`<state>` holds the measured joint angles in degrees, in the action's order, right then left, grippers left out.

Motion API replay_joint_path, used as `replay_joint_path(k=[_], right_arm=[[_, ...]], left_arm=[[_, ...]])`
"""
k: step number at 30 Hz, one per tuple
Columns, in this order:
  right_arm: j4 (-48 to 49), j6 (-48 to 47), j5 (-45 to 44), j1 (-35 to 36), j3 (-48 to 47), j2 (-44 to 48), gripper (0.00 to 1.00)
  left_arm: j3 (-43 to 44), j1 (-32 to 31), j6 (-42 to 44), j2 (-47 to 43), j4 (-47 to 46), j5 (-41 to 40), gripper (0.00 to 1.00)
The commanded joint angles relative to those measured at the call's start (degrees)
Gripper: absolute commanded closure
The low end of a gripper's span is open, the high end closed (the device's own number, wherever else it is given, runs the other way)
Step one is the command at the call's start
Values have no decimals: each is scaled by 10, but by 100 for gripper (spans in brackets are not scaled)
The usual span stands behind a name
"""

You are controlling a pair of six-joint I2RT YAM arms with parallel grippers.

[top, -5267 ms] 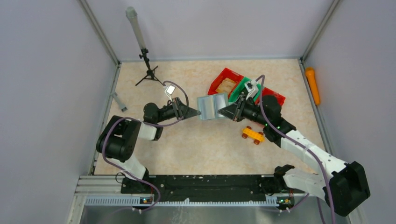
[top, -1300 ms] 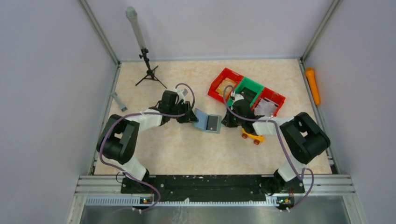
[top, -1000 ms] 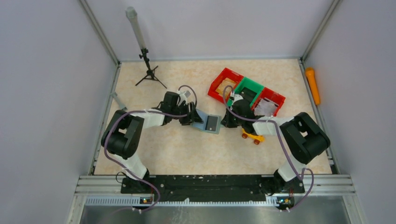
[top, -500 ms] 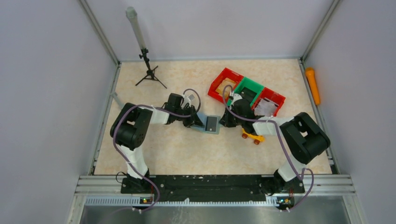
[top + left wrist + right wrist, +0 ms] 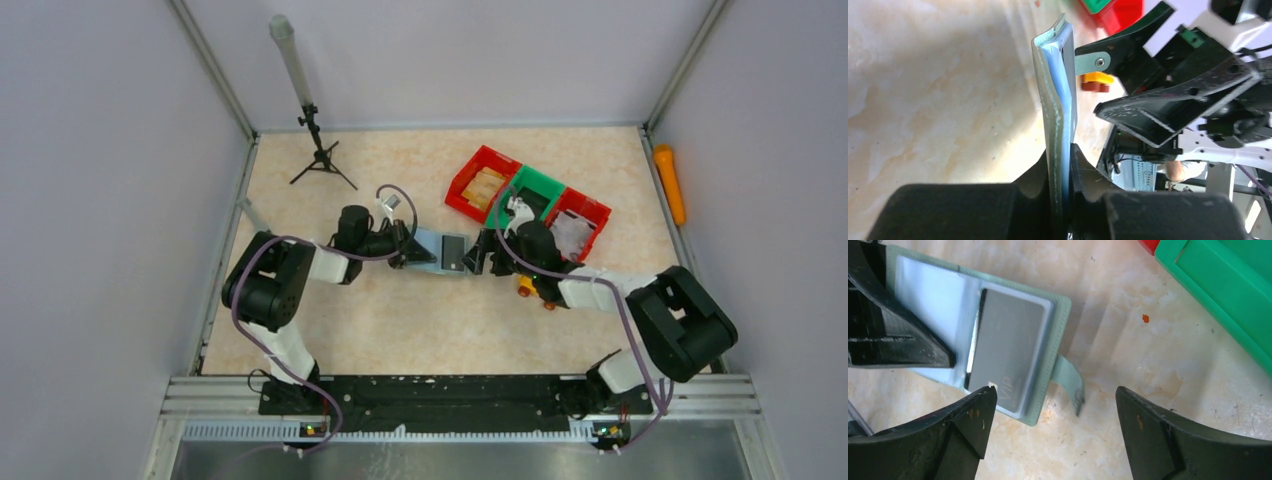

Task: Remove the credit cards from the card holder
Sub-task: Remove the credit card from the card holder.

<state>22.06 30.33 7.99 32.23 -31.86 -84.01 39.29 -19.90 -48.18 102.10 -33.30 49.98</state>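
1. The left gripper (image 5: 1060,167) is shut tight on the holder (image 5: 928,295). It pinches the holder's 9 o'clock half.
2. The holder lies open near the middle of the table (image 5: 350,320), low down. I cannot tell if it touches the table.
3. 1 grey card (image 5: 1008,347) sits in a clear pocket on the holder's 3 o'clock half. It says VIP. I see no other card.
4. The right gripper (image 5: 1055,390) is wide open and holds nothing. It hangs just at 3 o'clock of the holder. The card's end and the tab (image 5: 1070,382) sit between its fingers.
5. I think the next job is to pinch the card and pull it toward 3 o'clock.
6. The fingers could close on the tab or the whole flap, not just the card. Then the holder gets pulled and the card stays in.
7. The card looks flat and smooth, and the pocket covers most of it. The fingers could slip off.
8. A hard pull could drag the holder out of the left gripper, which only has its 9 o'clock half.
9. The car (image 5: 1096,76) is at 4 o'clock of the holder, by the right arm. The green bin (image 5: 1218,280) is at 1 o'clock. A wide swing could bump them.
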Motion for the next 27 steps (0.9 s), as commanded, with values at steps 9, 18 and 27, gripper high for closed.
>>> replay_joint_path(k=[9, 18, 27], right_arm=[[210, 37, 96, -7, 78, 90, 4], [317, 51, 96, -8, 147, 170, 24], [341, 49, 94, -9, 168, 200, 53]], left_arm=[[-59, 9, -169, -39, -405, 71, 100], [-63, 8, -233, -13, -520, 86, 100], [-60, 4, -175, -39, -432, 79, 100]])
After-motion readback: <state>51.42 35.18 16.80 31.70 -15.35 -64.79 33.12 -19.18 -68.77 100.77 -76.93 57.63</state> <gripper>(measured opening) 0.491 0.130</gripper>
